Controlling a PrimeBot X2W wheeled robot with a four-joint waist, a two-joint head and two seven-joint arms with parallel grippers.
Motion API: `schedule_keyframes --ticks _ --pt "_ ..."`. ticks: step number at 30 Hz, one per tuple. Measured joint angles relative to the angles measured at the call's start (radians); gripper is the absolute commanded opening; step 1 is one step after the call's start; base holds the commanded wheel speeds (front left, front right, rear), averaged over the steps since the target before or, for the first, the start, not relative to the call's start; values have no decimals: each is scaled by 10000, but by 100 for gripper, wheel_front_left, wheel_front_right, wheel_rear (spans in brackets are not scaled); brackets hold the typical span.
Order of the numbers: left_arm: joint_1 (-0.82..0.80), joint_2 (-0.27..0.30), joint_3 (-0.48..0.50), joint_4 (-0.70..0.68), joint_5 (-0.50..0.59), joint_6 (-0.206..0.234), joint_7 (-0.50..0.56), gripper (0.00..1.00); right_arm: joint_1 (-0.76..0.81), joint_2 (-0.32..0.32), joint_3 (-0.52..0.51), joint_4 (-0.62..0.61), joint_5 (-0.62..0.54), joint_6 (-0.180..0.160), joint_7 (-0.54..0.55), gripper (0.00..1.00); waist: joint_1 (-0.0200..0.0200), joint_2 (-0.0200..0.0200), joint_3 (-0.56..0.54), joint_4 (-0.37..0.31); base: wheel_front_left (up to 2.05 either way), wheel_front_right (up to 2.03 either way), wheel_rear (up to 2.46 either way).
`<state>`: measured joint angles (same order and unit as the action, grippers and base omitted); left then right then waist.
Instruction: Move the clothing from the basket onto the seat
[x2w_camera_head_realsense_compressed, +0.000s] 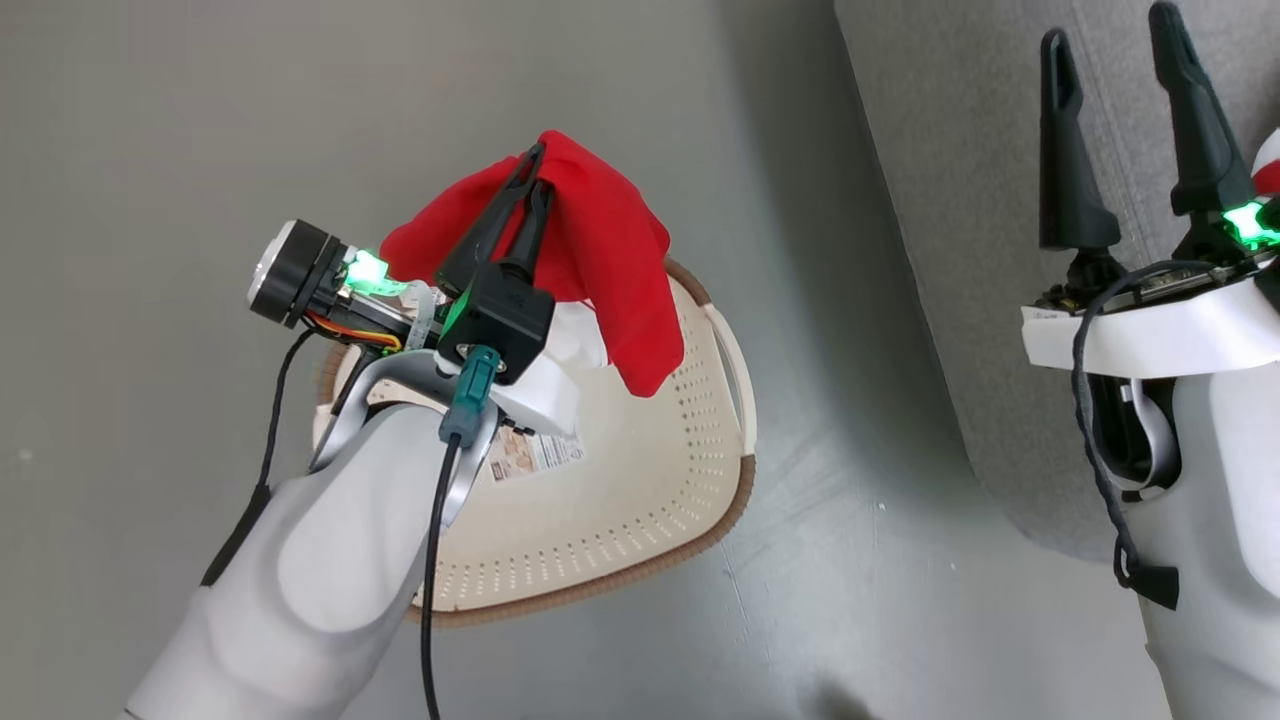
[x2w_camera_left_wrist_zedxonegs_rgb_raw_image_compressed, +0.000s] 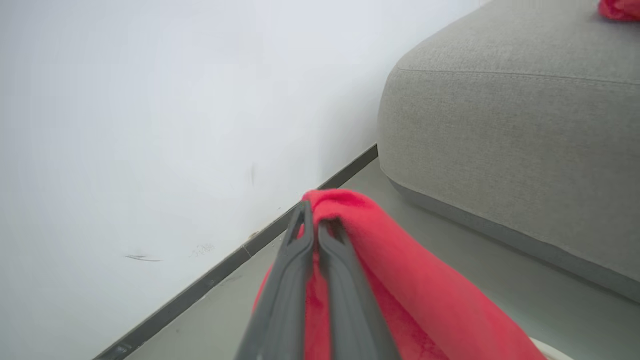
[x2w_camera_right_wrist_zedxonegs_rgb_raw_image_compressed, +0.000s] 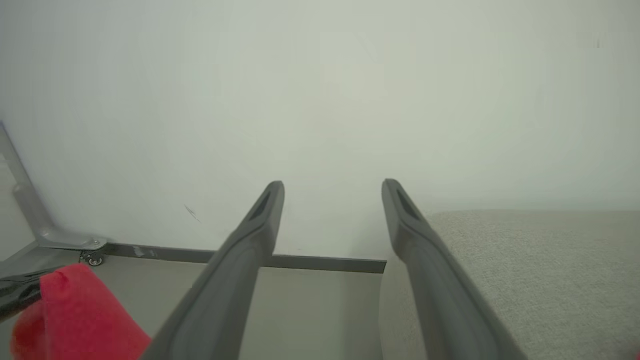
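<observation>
My left gripper (x2w_camera_head_realsense_compressed: 538, 168) is shut on a bright red piece of clothing (x2w_camera_head_realsense_compressed: 610, 260) and holds it up above the cream basket (x2w_camera_head_realsense_compressed: 640, 480), whose inside shows a paper label and a bit of white cloth. The garment drapes over the fingers (x2w_camera_left_wrist_zedxonegs_rgb_raw_image_compressed: 320, 260) in the left wrist view, where the clothing (x2w_camera_left_wrist_zedxonegs_rgb_raw_image_compressed: 425, 295) hangs to the right. The grey seat (x2w_camera_head_realsense_compressed: 960, 200) stands to the right, with another red piece (x2w_camera_left_wrist_zedxonegs_rgb_raw_image_compressed: 620, 9) lying on top of it. My right gripper (x2w_camera_head_realsense_compressed: 1110, 35) is open over the seat's edge, its fingers (x2w_camera_right_wrist_zedxonegs_rgb_raw_image_compressed: 250, 235) holding nothing.
The basket stands on a smooth grey floor (x2w_camera_head_realsense_compressed: 150, 200). A white wall (x2w_camera_left_wrist_zedxonegs_rgb_raw_image_compressed: 150, 125) with a dark baseboard runs behind the seat (x2w_camera_left_wrist_zedxonegs_rgb_raw_image_compressed: 500, 140). A metal leg with a caster (x2w_camera_right_wrist_zedxonegs_rgb_raw_image_compressed: 92, 257) stands at the wall to the left in the right wrist view.
</observation>
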<state>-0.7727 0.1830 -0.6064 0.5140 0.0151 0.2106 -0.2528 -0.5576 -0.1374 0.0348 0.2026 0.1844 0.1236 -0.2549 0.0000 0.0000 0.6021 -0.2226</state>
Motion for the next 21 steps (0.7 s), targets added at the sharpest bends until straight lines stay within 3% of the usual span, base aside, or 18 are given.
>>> schedule_keyframes --ticks 21 --pt "449 435 -309 -1327 -40 -629 -25 0 1142 -575 1524 1020 -81 0 0 100 0 0 -2505 598 0 0 0"
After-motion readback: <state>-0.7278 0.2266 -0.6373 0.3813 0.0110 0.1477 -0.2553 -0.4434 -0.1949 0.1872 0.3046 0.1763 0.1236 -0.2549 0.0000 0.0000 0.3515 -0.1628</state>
